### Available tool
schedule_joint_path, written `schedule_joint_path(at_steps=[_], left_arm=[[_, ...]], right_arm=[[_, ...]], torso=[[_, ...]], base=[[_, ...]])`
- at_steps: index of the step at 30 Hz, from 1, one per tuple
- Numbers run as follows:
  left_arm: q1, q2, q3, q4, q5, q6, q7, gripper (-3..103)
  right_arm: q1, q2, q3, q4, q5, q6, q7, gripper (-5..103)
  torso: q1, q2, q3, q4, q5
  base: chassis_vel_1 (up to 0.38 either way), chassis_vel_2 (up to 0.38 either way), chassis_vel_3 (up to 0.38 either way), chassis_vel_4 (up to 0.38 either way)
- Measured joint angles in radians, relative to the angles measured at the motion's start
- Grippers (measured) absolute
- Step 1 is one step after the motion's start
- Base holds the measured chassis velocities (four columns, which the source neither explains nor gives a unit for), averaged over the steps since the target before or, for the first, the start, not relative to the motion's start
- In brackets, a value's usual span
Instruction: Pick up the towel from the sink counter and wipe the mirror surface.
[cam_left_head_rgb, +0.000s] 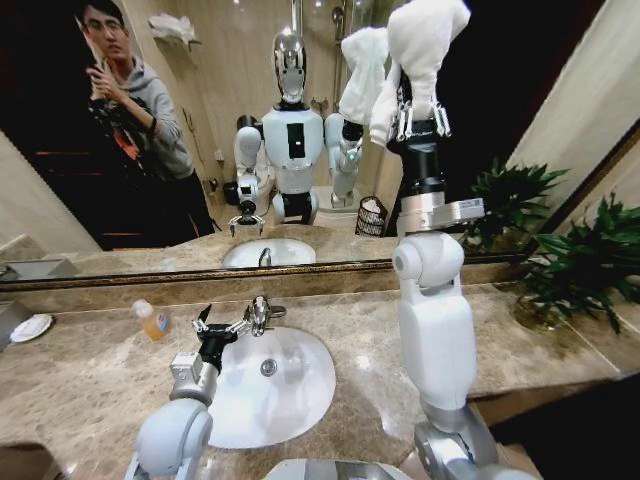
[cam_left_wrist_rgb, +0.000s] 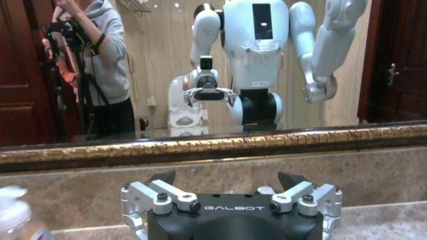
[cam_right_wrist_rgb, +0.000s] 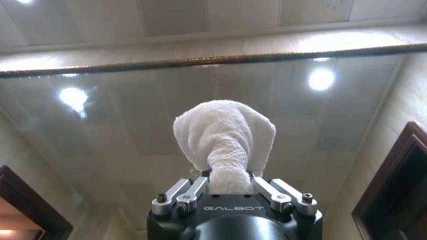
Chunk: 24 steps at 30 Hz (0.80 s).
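While the right hand (cam_left_head_rgb: 420, 122) is raised high before the mirror (cam_left_head_rgb: 200, 120), closed on the towel (cam_left_head_rgb: 425, 45), it should press the bunched cloth flat on the glass (not the metal fingers) and sweep evenly. From the right wrist, the towel (cam_right_wrist_rgb: 223, 142) stands beyond the fingers, near the glass. The left hand (cam_left_wrist_rgb: 230, 192), open and empty, waits low over the counter (cam_left_head_rgb: 90, 370).
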Motion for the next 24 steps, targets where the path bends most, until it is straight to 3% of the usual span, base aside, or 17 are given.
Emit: schedule_joint_path(at_steps=[8, 18, 24], left_arm=[[0.000, 0.000, 0.000, 0.000, 0.000, 0.000, 0.000, 100], [0.000, 0.000, 0.000, 0.000, 0.000, 0.000, 0.000, 100], [0.000, 0.000, 0.000, 0.000, 0.000, 0.000, 0.000, 100]], right_arm=[[0.000, -0.001, 0.005, -0.044, 0.011, 0.024, -0.003, 19], [0.131, 0.038, 0.021, -0.399, 0.003, 0.181, -0.056, 19], [0.164, 0.064, 0.012, -0.488, -0.020, 0.209, -0.065, 19]], torso=[[-0.001, 0.000, 0.000, -0.0001, -0.0001], [0.001, 0.000, 0.000, 0.0001, -0.0003], [0.000, 0.000, 0.000, 0.0001, -0.0004]], base=[[0.185, -0.161, -0.159, 0.155], [0.039, -0.048, -0.033, 0.038], [-0.055, 0.036, 0.031, -0.042]])
